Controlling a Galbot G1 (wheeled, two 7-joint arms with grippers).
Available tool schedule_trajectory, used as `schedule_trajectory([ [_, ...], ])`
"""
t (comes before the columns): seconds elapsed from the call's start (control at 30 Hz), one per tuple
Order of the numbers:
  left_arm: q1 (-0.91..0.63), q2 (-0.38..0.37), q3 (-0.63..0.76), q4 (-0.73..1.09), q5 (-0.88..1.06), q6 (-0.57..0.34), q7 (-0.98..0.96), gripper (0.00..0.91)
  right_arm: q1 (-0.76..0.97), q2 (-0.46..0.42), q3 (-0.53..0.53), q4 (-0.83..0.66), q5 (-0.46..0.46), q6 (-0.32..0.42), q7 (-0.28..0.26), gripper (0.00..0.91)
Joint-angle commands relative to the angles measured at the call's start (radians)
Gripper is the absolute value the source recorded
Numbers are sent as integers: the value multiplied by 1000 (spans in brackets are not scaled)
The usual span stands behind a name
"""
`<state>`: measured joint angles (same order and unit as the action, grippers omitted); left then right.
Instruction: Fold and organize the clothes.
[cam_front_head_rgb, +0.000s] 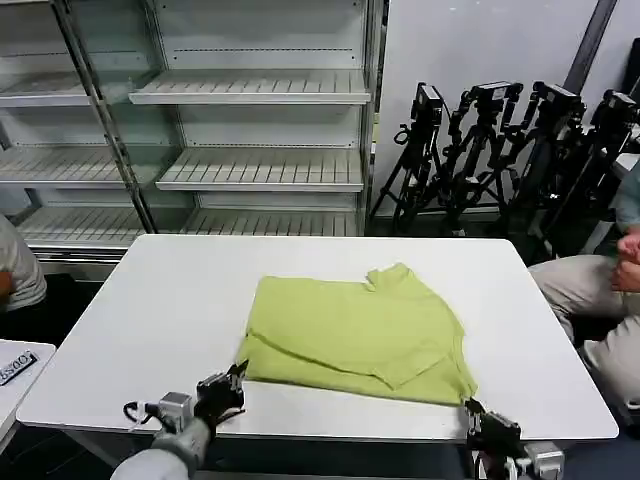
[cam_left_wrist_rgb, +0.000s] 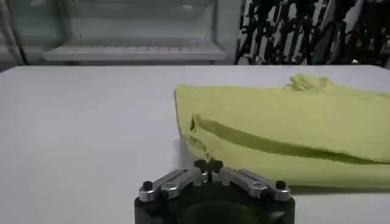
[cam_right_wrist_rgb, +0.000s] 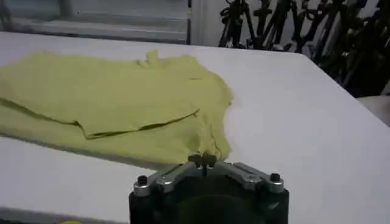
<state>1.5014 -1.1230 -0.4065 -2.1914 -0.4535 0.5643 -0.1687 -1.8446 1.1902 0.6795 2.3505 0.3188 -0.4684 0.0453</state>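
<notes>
Fold in hand, judged partway: your left gripper (cam_front_head_rgb: 238, 378) sat low at the table's (cam_front_head_rgb: 150, 330) near edge, fingers pressed together and empty, just off the T-shirt's (cam_front_head_rgb: 350, 335) near-left corner. The T-shirt lay mid-table, already doubled over. Your right gripper (cam_front_head_rgb: 472, 410), likewise clenched on nothing, sat at the near-right corner; you needed both to part and pinch the hem.

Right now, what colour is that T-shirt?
Plain lime yellow-green T-shirt, no pattern; clearest in the head view.

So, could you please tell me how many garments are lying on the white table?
1: a lime T-shirt, partly folded, lying mid-table toward the near edge, between the left gripper and right gripper.
</notes>
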Motion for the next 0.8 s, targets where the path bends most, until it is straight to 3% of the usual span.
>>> schedule_trajectory([
  [0.03, 179, 37, -49, -153, 37, 13, -37, 907, -132, 5, 9, 84, -56, 49, 9, 907],
  [0.2, 100, 42, -55, -166, -2, -5, -90, 907, -65, 1, 72, 154, 48, 26, 0, 907],
  [0.33, -50, 58, -20, -155, -2, 0, -66, 907, 152, -36, 84, 138, 121, -45, 10, 907],
  [0.47, -244, 57, 47, -37, -2, 0, -46, 907, 440, -58, -23, -30, 121, -110, 57, 907],
  [0.6, -461, 33, 141, 181, -11, -6, -10, 907, 736, -42, -165, -255, 111, -112, 87, 907],
  [0.8, -646, -3, 222, 374, -30, -35, 8, 907, 987, 7, -304, -530, 91, -110, 107, 907],
])
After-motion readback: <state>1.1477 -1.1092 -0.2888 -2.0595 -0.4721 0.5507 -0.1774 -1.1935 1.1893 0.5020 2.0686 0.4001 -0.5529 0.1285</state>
